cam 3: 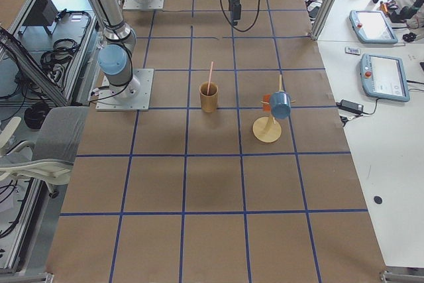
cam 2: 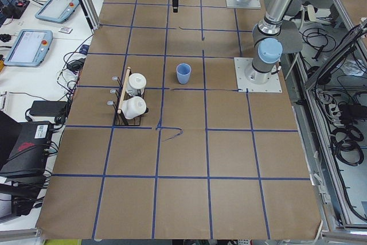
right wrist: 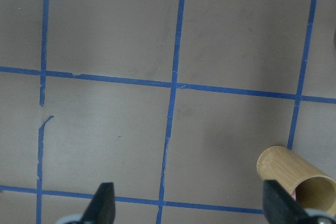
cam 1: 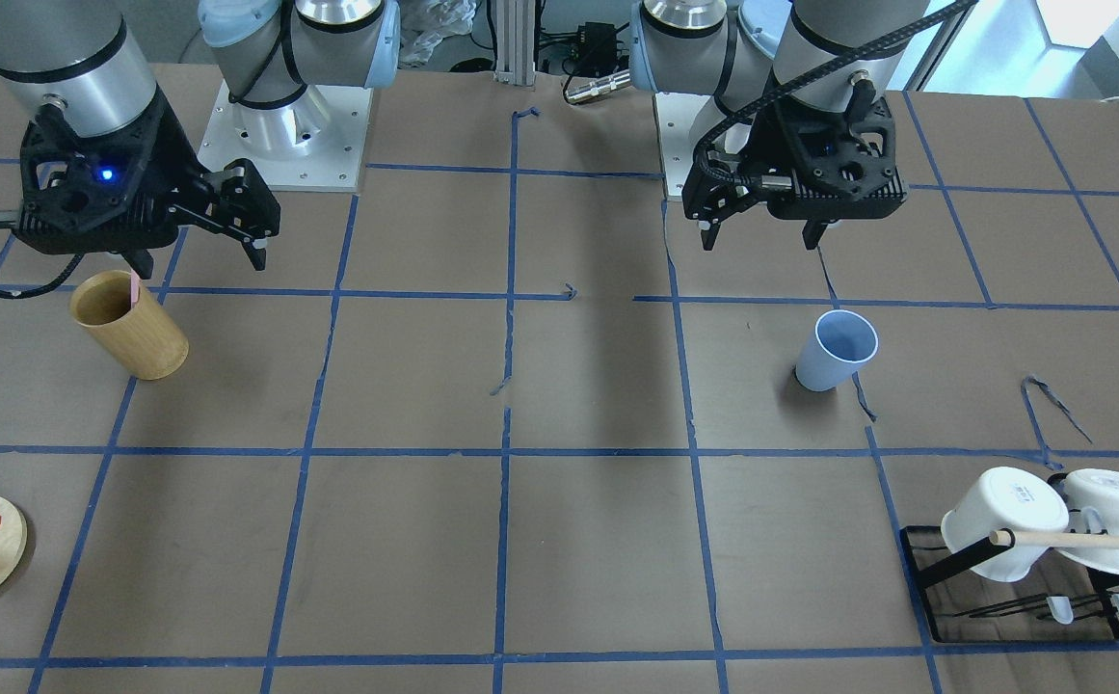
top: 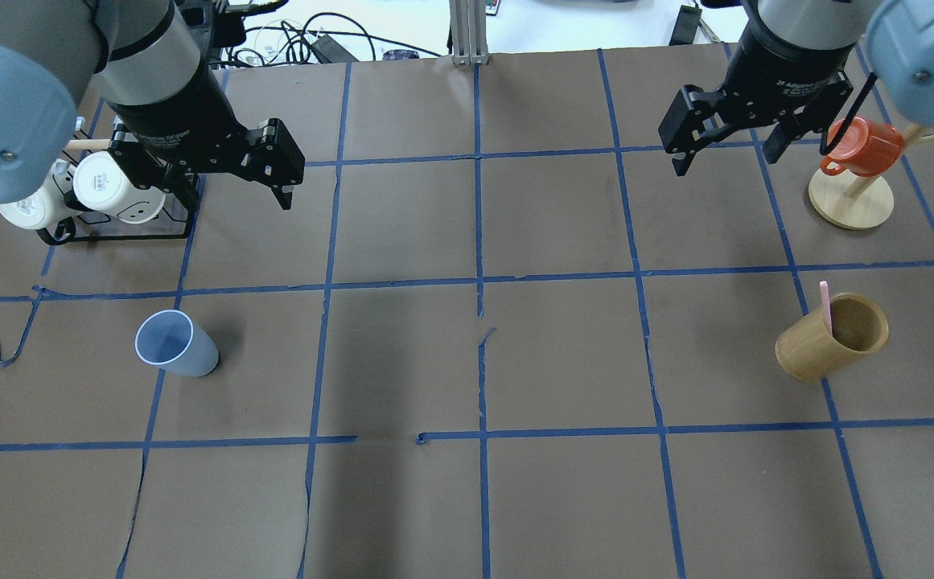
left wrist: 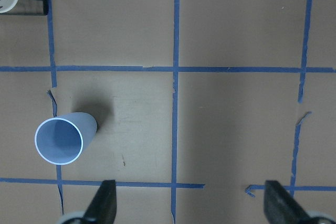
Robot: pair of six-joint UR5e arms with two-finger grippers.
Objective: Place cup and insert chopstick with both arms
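Overhead exterior view has the cup (top: 175, 344) standing upright, mouth up, toward the left end of the counter (top: 467, 378). It sits about midway between the robot's edge and the far edge, with nothing touching it. It looks like thin, smooth plastic with a taper, so I'd judge it light, easy to tip and a bit slippery. A gentle pinch across the walls a little below the rim seems the safest hold, or else one finger inside the rim and one outside.

The chopstick (top: 825, 307) stands toward the right end, leaning inside a bamboo cylinder (top: 830, 338), with only its upper part showing above the rim. It is thin and looks stiff and very light, so it is likely to swivel in a loose grip. That exposed upper part is the only place to take it.

The left gripper (cam 1: 761, 239) hangs above the counter with its jaws spread wide and nothing between them. In the left wrist-mounted view the cup lies outside the gap, off to one side of it. The right gripper (top: 726, 161) is just as wide and empty. It sits apart from the bamboo cylinder, which shows only at a corner of the right wrist-mounted view.
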